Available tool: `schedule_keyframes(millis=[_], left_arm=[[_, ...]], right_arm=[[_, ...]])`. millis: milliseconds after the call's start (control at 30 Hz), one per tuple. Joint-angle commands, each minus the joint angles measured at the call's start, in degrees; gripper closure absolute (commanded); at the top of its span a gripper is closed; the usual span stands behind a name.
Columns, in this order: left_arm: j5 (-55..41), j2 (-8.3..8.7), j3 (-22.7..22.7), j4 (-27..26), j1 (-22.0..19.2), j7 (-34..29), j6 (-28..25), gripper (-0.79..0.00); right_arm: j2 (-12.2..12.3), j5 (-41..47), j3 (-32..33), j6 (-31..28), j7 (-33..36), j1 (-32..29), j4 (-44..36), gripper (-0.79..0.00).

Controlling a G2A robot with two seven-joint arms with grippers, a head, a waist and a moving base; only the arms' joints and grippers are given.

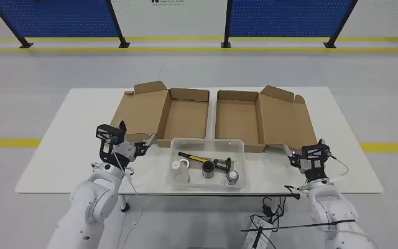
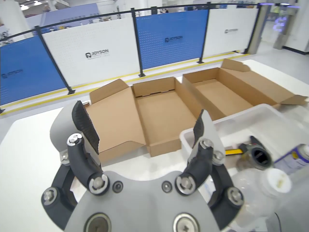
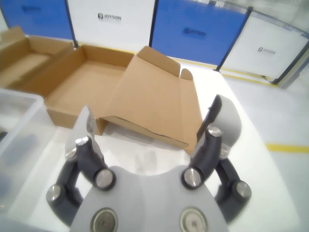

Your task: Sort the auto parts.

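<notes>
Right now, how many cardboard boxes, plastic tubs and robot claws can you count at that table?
Cardboard boxes: 2, the left box and the right box, both lying open.
Clear plastic bin: 1, in front of the boxes.
Tools: 2, the left tool and the right tool, both open and holding nothing.
Total: 5

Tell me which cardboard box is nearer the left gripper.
The box whose lid folds out to the robot's left; the left gripper hangs by its front corner. The other box lies farther right.
</notes>
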Motion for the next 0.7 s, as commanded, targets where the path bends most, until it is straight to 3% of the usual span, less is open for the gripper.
schedule_keyframes(millis=[0,200,667], left_arm=[[-1.8,-0.02,0.9,-1.2,0.1,-1.6,-2.0,-0.785],[-2.7,0.19,3.2,-3.3,0.9,-5.1,-8.0,-0.785],[-4.5,0.45,5.6,-3.5,4.7,-9.6,-10.6,-0.785]], right_arm=[[0.0,0.0,0.0,0.0,0.0,0.0,0.0,-0.785],[0.0,0.0,0.0,0.0,0.0,0.0,0.0,-0.785],[0.0,0.0,0.0,0.0,0.0,0.0,0.0,-0.785]])
